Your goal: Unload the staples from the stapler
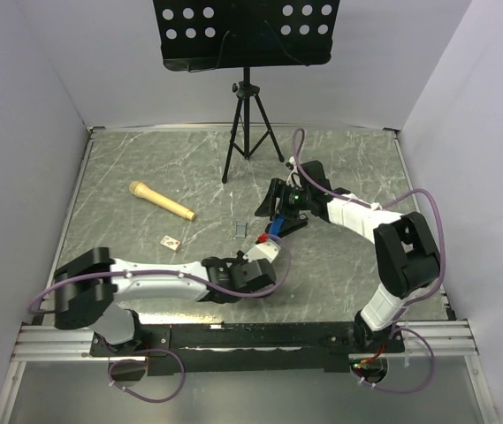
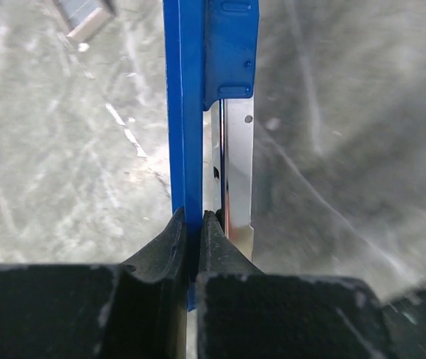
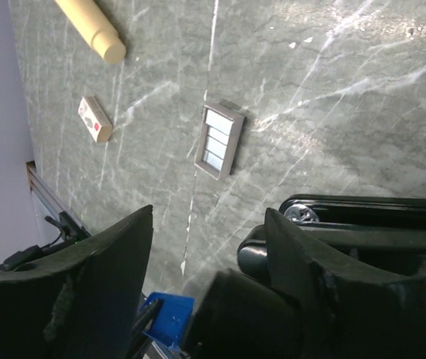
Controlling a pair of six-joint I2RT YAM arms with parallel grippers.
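- Right now the left arm lies low and long across the near side of the grey marble-patterned table, stretched from its base at the left toward the middle.
- Its left gripper is clenched hard on the opened blue stapler with its silver metal magazine showing, the 2 black fingers pinching the blue edge.
- That stapler points away toward the right arm, and its blue end shows low in the right wrist view, near the fingers there.
- Over to the right arm: elbow raised on the right side, forearm folded back leftward, wrist tipped down over mid-table.
- The right gripper is released, its 2 fingers spread with bare marble between them, grasping nothing.
- A long black object lies on the table just beside one finger, on its outer side; whether they touch, I cannot tell.
- A small grey tray-like block with pale panels lies flat on the marble, beyond the spread fingers and apart from both grippers.
- Further left sit a small tan rectangular block and a long pale wooden handle, well apart from both arms.
- Edges: a black music stand on a tripod stands at the far middle, near the right wrist, and white walls close 3 sides.
- Bare marble shows at far left and along the right edge.
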